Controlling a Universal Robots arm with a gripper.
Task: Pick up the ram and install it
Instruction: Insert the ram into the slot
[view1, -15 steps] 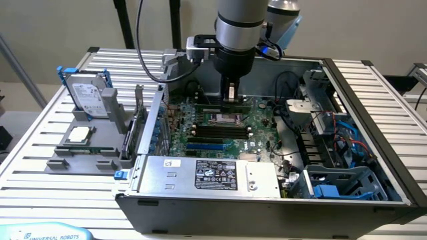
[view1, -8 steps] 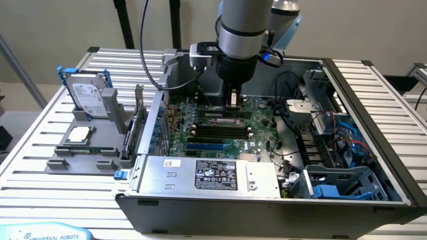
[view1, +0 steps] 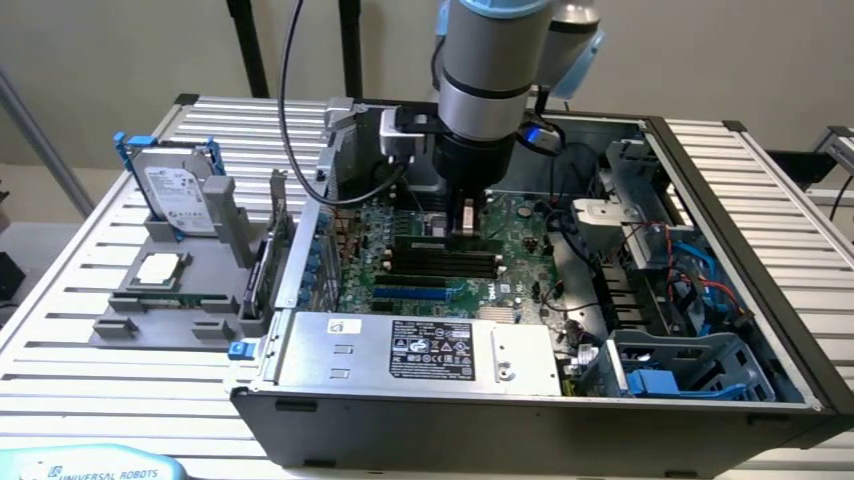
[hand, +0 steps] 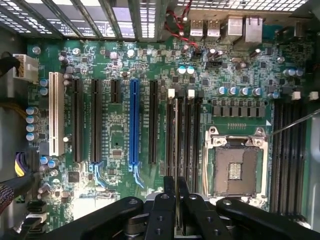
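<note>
Down inside the open computer case (view1: 534, 400) sits the end effector (view1: 466, 232), hanging straight below the grey arm (view1: 491, 70) and right over the motherboard (view1: 441, 270). From the exterior view you can see it pinching something thin and upright, the ram (view1: 466, 218), seen broadside, its lower end close to the dark memory slots (view1: 441, 262); whether it touches them I cannot tell from here. This view also gives the wider picture: the power supply (view1: 420, 348) with its black label along the case's near wall, blue cables (view1: 694, 290) on the exterior view's right, and the slatted desk (view1: 120, 380) all around. Off to the exterior view's left, outside the case, a grey holder (view1: 167, 305) carries a silver hard drive (view1: 180, 195) with blue rails standing upright and a small square processor chip (view1: 160, 266) lying flat.

Switching to the wrist view, and now we look straight down the fingers. The end effector (hand: 175, 197) is nearly shut, the two black fingers (hand: 167, 200) close together with the ram (hand: 176, 150) clamped between them, showing as a thin pale edge running away along the memory slots (hand: 182, 135). Here is what the outside camera cannot give: the stick lines up with the side of the slot bank away from the empty processor socket (hand: 235, 167), the blue expansion slot (hand: 134, 122) and a white slot (hand: 56, 115) stand further off, and a second bank of memory slots (hand: 290, 145) lies past the socket.
</note>
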